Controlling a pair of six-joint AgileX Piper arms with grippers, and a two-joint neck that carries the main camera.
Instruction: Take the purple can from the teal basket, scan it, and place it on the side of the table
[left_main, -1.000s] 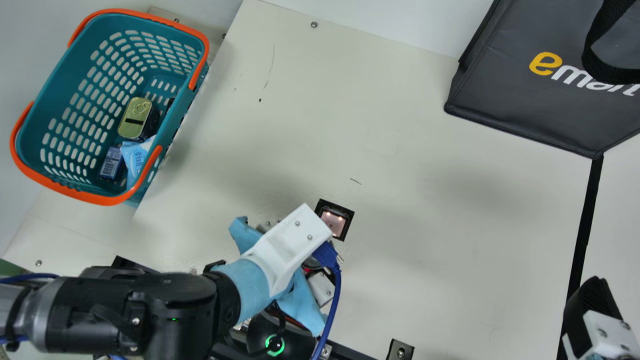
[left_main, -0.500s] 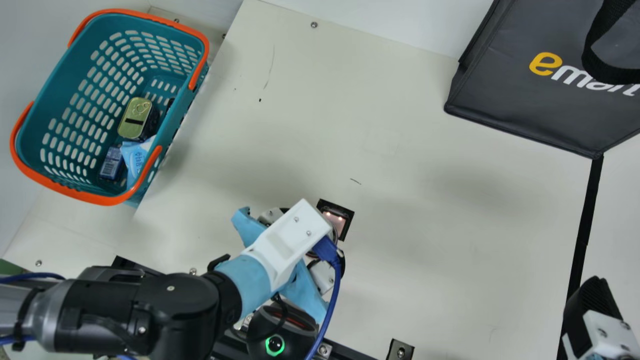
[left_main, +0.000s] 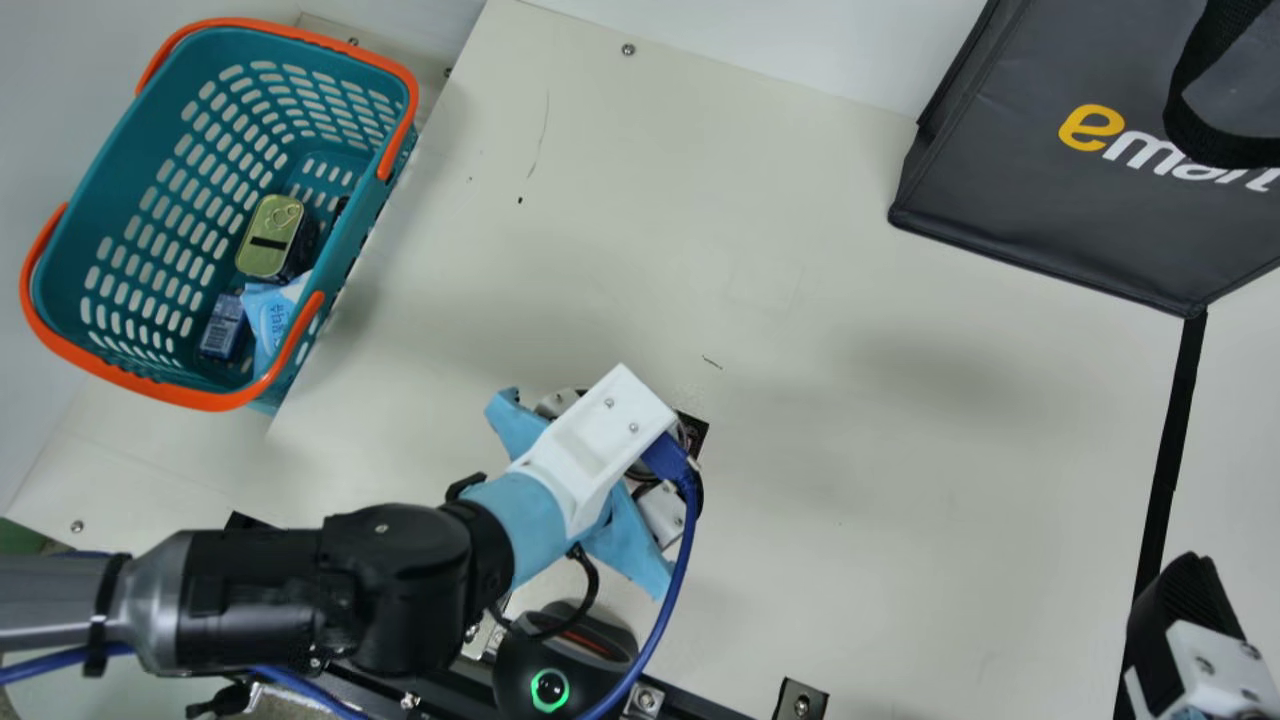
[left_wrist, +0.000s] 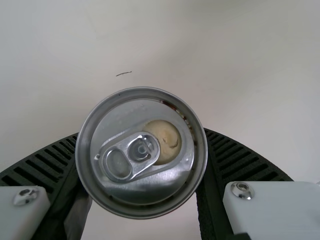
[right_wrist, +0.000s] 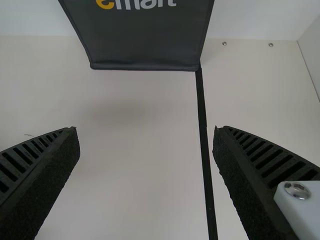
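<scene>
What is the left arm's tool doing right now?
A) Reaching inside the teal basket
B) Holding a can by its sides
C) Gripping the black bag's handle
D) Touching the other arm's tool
B: in the left wrist view, the can sits between the black ribbed fingers of the left tool, one on each side.

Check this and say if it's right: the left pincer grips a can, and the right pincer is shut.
Not quite: the right pincer is open, its fingers wide apart in the right wrist view. The left pincer does grip a can.
</scene>
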